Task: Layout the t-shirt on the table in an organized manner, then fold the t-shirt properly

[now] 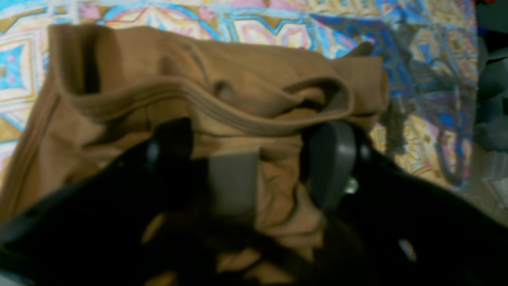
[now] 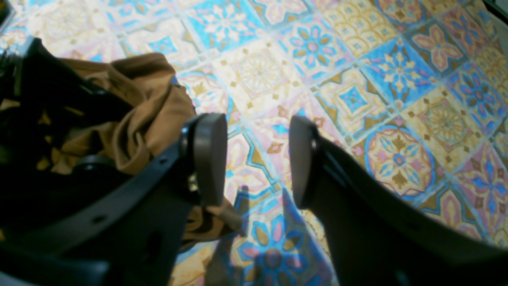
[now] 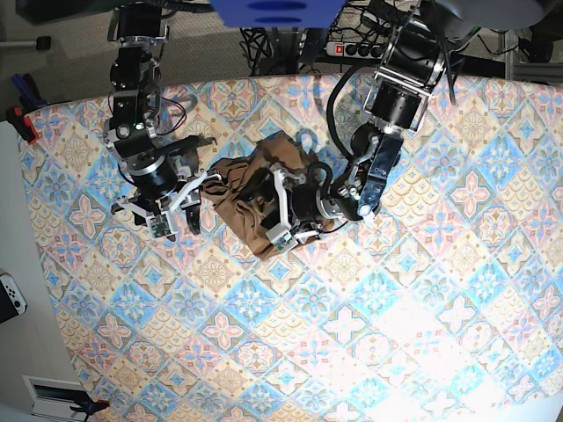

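The tan-brown t-shirt (image 3: 230, 209) lies crumpled in a heap on the patterned table (image 3: 396, 308), left of centre. My left gripper (image 3: 280, 209) is moving over the heap's right side. In the left wrist view its jaws (image 1: 282, 163) are closing on a thick bunch of the t-shirt (image 1: 198, 67), with a ribbed hem just beyond the fingers. My right gripper (image 3: 180, 211) is open and empty at the heap's left edge. In the right wrist view it (image 2: 258, 155) hangs over bare table (image 2: 357, 79) with the t-shirt (image 2: 151, 95) beside its left finger.
The left arm's dark body (image 2: 39, 99) shows beside the cloth in the right wrist view. The table's far edge has cables and a power strip (image 3: 356, 48) behind it. A white game controller (image 3: 9, 294) lies off the table's left side.
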### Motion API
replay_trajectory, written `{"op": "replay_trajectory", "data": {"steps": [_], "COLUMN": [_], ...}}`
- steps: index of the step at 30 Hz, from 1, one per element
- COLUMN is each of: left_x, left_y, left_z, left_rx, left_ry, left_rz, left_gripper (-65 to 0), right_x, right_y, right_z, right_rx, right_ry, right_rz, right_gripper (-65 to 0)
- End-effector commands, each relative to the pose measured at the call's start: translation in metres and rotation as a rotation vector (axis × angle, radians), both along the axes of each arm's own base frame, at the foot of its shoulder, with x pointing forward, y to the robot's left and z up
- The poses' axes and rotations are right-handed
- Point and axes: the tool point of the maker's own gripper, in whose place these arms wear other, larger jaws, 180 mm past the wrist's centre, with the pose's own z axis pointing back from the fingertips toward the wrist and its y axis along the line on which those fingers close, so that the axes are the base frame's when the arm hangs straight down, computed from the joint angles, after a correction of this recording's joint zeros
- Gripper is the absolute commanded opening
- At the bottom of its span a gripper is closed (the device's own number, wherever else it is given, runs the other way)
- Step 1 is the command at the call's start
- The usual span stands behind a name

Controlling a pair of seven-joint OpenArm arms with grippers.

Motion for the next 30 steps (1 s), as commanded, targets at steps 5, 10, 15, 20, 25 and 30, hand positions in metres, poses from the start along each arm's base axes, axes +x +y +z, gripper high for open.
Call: {"op": "replay_trajectory", "data": {"steps": [5, 10, 15, 20, 25, 30], "left_x": [0.012, 0.006, -0.013, -0.026, -0.049, -0.084], "left_y": [-0.001, 0.014, 0.041, 0.074, 0.092, 0.111], "left_z": [0.087, 0.134, 0.145, 0.135, 0.103, 0.069], "left_rx": [-0.118, -0.170, -0.057, 0.016, 0.050, 0.127], "left_ry": [-0.243, -0.377, -0.413, -0.371, -0.270, -0.171], "left_rz": [0.023, 0.074, 0.111, 0.194, 0.238, 0.212], "left_gripper": [-39.8, -47.7, -55.8, -65.0, -65.0, -65.0], "right_x": [0.006, 0.006, 0.007, 0.003, -0.010, -0.053], "right_y": [0.001, -0.001, -0.034, -0.088, -0.131, -0.145], "right_z": [0.015, 0.015, 0.020, 0.028, 0.033, -0.003], "right_rx": [0.008, 0.007, -0.010, -0.038, -0.061, -0.086], "right_ry": [-0.054, -0.053, -0.069, -0.090, -0.096, 0.026], "right_rz": [0.007, 0.003, -0.084, -0.229, -0.345, -0.387], "right_gripper": [-40.5, -40.6, -51.6, -65.0, -65.0, -65.0]}}
